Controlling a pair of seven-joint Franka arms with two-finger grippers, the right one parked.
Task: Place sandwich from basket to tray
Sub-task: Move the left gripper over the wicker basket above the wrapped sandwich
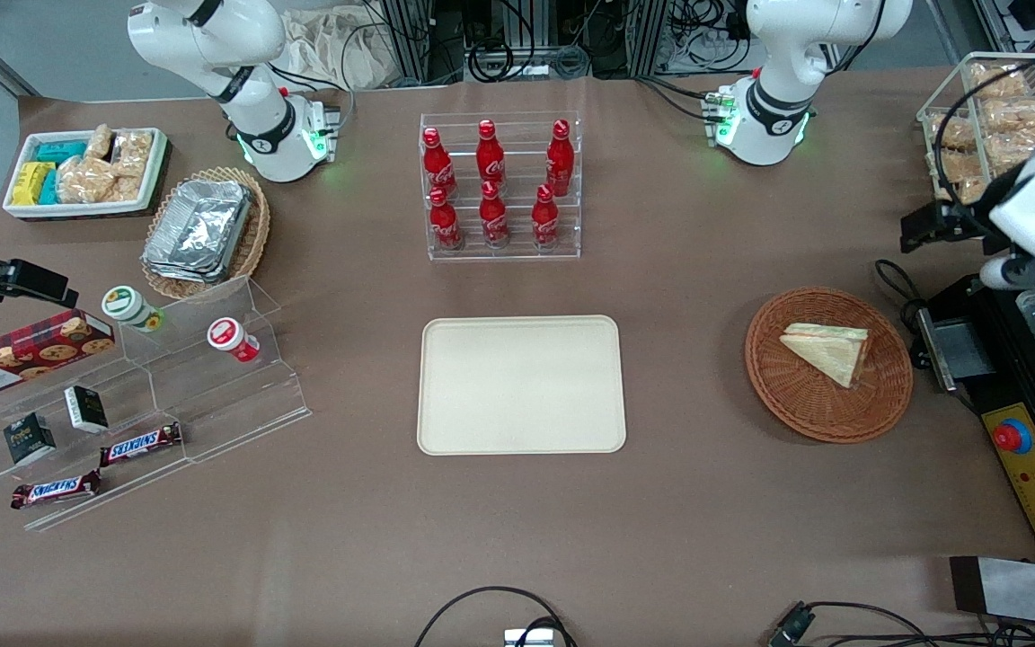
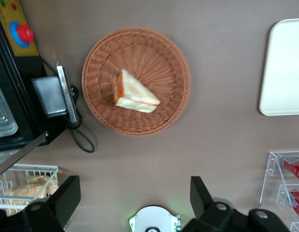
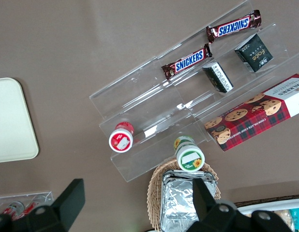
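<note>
Sandwich in basket — gripper high above, open.
The sandwich [image 2: 135,93] lies in the basket [image 2: 161,50], well clear of the gripper [image 2: 132,200] — fingers [image 2: 67,195] spread, empty; the tray [image 1: 521,385] sits nearby.

Your sandwich [image 1: 827,351] [image 2: 134,92], a pale wedge with orange-red filling, lay flat in the round reddish-brown basket [image 1: 796,404] [image 2: 164,63] toward the working arm's desk end; the bare cream tray [image 1: 521,385] [image 2: 285,67] sat mid-desk.

The pincer [image 2: 135,200] hung open above the desk, near the basket.

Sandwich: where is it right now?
The sandwich lies in the basket toward the working arm's end of the table, beside the tray; the gripper hovers open above.
</note>
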